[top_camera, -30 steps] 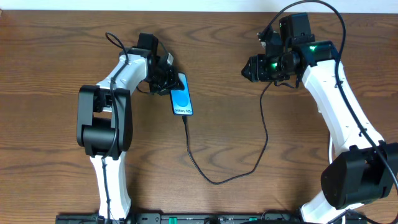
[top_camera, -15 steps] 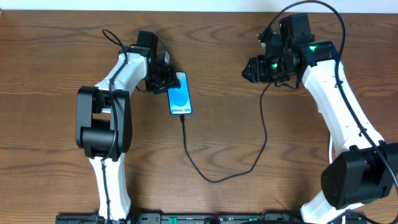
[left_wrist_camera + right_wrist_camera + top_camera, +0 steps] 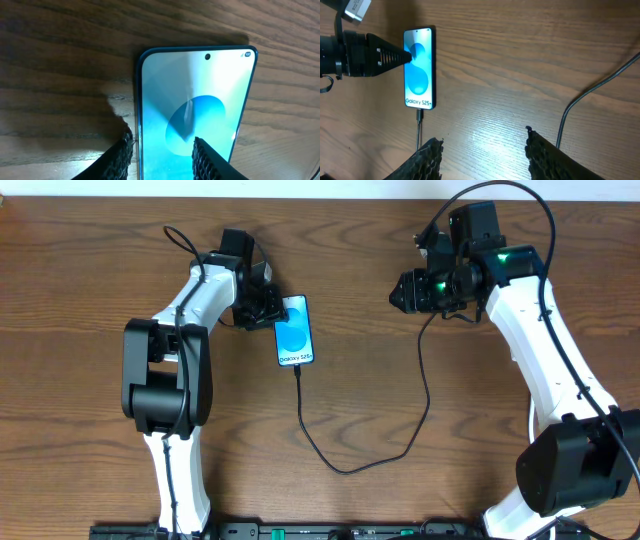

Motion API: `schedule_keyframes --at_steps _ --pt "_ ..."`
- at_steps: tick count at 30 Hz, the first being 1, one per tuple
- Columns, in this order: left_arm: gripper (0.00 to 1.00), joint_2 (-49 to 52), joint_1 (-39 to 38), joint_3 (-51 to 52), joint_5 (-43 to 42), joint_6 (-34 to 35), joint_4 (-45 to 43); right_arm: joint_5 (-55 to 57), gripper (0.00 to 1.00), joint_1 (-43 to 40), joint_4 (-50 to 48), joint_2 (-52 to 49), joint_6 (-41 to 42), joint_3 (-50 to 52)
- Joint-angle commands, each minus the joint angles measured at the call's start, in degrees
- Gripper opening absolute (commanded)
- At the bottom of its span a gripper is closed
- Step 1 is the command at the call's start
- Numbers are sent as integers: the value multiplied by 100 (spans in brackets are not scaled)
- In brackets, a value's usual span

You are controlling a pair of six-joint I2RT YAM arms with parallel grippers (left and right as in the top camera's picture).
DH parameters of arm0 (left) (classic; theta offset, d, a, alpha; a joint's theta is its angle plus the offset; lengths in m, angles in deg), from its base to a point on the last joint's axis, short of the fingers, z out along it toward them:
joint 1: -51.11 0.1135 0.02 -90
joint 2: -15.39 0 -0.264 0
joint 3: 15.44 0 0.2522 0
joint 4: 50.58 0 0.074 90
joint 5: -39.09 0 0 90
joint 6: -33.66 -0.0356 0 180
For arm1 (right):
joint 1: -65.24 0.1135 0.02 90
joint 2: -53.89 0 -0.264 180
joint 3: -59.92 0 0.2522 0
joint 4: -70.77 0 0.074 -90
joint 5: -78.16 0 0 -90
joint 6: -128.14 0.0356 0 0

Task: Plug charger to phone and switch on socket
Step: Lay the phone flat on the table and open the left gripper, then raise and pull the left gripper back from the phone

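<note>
Left tool (image 3: pixel 162 141) spread, phone (image 3: pixel 195 90) edge between its fingers. Risk: a snag on withdrawal shifts the phone and unseats the charger (image 3: pixel 419 120). Right tool (image 3: pixel 484 138) spread, empty.

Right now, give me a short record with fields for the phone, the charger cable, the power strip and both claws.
phone: flat on the table, screen lit, reads Galaxy S25
charger cable: plug tip at the phone's bottom edge, appears inserted; loops toward the right arm
power strip: not visible in any view
left claw: open, straddling a long edge of the phone
right claw: open, empty, above bare table
</note>
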Motion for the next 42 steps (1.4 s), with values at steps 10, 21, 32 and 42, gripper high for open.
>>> schedule_keyframes --at_steps 10,21,32,42 --pt "41 -654 339 24 181 -55 302 9 52 -20 -20 37 -192 -105" --pt "59 -2345 584 24 186 -57 791 11 50 -26 -35 37 -190 -105" --pt "91 -3287 584 24 186 -57 874 2 47 -240 -76 44 -166 -107" --pt "93 -3300 584 28 186 -57 874 0 45 -815 -188 46 -162 -107"
